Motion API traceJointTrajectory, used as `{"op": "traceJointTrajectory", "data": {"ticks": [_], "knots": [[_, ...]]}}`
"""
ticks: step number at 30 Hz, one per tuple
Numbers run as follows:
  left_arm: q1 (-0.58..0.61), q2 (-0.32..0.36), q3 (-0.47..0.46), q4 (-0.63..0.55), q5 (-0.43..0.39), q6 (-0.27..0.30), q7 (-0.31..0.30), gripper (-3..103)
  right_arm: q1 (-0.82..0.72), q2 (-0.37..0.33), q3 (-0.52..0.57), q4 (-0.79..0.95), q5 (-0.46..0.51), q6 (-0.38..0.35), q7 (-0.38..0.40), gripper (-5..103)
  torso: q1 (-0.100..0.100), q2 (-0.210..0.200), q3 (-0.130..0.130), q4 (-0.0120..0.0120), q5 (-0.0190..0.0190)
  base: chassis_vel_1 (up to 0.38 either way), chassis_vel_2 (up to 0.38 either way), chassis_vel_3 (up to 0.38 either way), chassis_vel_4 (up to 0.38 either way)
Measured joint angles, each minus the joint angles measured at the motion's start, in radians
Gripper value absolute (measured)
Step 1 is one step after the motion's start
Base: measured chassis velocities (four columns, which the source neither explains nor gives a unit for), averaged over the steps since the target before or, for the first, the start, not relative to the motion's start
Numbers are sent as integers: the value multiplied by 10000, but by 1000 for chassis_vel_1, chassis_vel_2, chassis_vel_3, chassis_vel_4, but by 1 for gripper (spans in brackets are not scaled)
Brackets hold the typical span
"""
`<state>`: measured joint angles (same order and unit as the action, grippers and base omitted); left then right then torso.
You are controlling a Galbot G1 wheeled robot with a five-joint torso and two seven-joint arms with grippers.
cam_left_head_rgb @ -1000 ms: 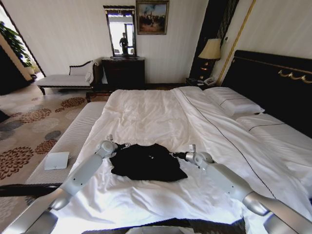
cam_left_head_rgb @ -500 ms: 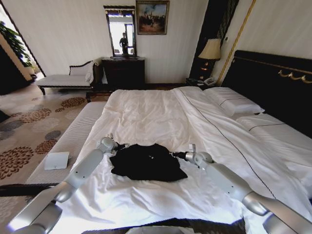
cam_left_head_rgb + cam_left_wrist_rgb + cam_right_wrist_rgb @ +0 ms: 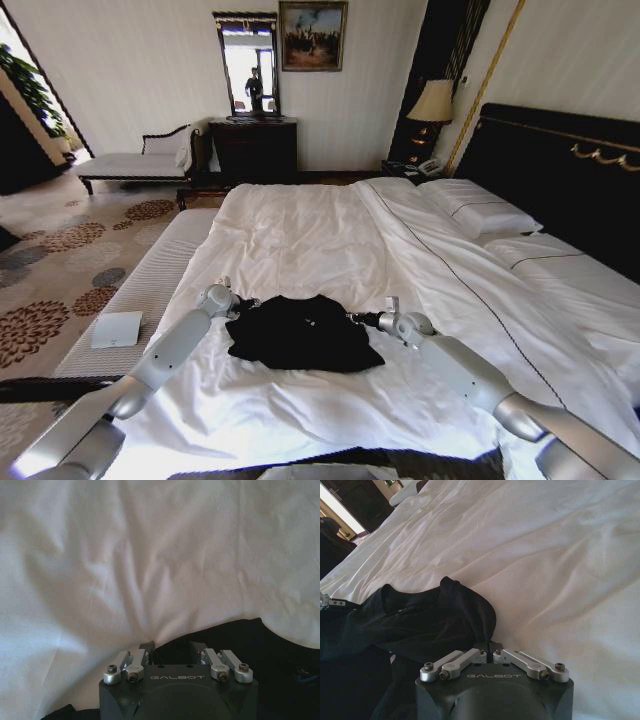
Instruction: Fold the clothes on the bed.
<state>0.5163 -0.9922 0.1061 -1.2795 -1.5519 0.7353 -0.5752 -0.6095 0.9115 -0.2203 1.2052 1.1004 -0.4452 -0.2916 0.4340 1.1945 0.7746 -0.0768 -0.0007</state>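
One black T-shirt (image 3: 298,332), soft fabric, lies bunched and part-folded on the white duvet (image 3: 300,240) near the foot of the bed (image 3: 560,170); its chest lettering cannot be read. Left gripper (image 3: 243,301) at the shirt's left edge: fingers (image 3: 146,647) part-spread with black cloth between them; grip unclear. Right gripper (image 3: 356,318) at the right edge: fingertips (image 3: 489,645) pinched together on a fold. Two pillows (image 3: 478,207), one partly cut off.
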Motion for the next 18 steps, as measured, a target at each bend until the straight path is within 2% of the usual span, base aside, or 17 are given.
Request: {"op": "traceJointTrajectory", "data": {"ticks": [1,4,5,8,10,11,18], "knots": [[3,8,12,-4,11,0,19,42,4,1,0,-6,2,1,1,1,-1,-1,0,0,0,0,0,0,0],[-14,60,86,13,137,53,213,26,68,8,-27,-66,10,12,7,1,0,0,0,0,-1,0,0,0,0],[-14,60,86,13,137,53,213,26,68,8,-27,-66,10,12,7,1,0,0,0,0,-1,0,0,0,0],[-35,96,84,11,151,53,250,10,97,10,-46,-65,24,14,24,1,0,0,0,0,-1,0,0,0,0],[-35,119,78,-14,154,53,256,10,103,9,-53,-56,27,14,31,1,0,0,0,-1,-1,0,0,0,0],[-35,144,60,-38,162,53,262,2,109,6,-63,-45,30,14,37,1,0,0,0,-1,-1,0,0,0,0],[34,299,-4,-201,192,-26,402,0,121,-6,-64,19,43,14,79,1,0,0,0,0,-2,0,0,0,0]]}}
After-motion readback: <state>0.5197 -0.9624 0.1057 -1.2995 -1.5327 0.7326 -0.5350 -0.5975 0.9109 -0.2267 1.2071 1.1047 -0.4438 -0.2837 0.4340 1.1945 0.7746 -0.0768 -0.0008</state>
